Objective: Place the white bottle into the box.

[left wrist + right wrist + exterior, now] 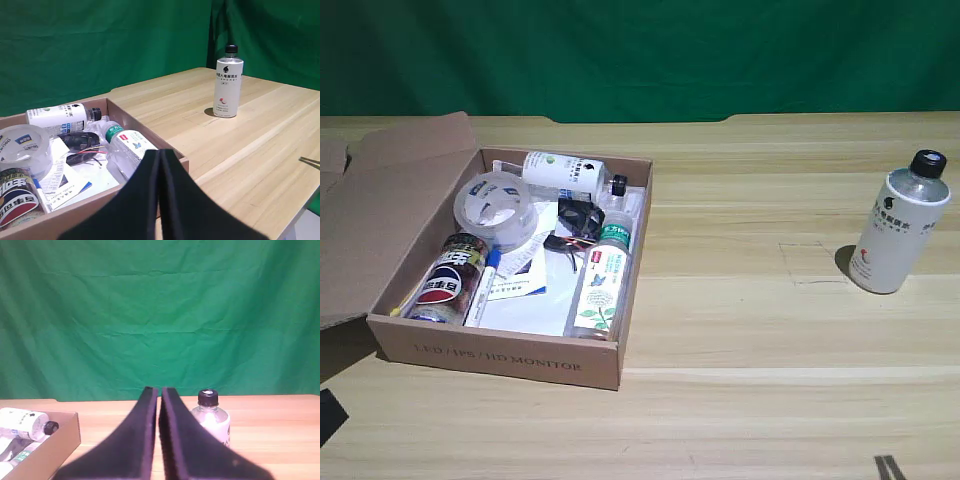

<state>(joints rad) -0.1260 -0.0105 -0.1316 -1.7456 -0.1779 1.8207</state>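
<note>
Partly behind gripper [159, 392]: white bottle [216, 421].

A tape roll [496, 208], a cola can [447, 280] and a green-capped bottle [601, 283] lie together; green backdrop [640, 55] behind the desk [760, 330].

the white bottle [899, 227] stands upright on the wooden table [750, 340] at the exterior view's right, well apart from the box [502, 352]. the box sits open at the left, flap folded back, holding a tape roll [496, 208], a green-capped bottle [601, 282], another white bottle [567, 172], and what looks like a pepsi can [446, 280].
</note>
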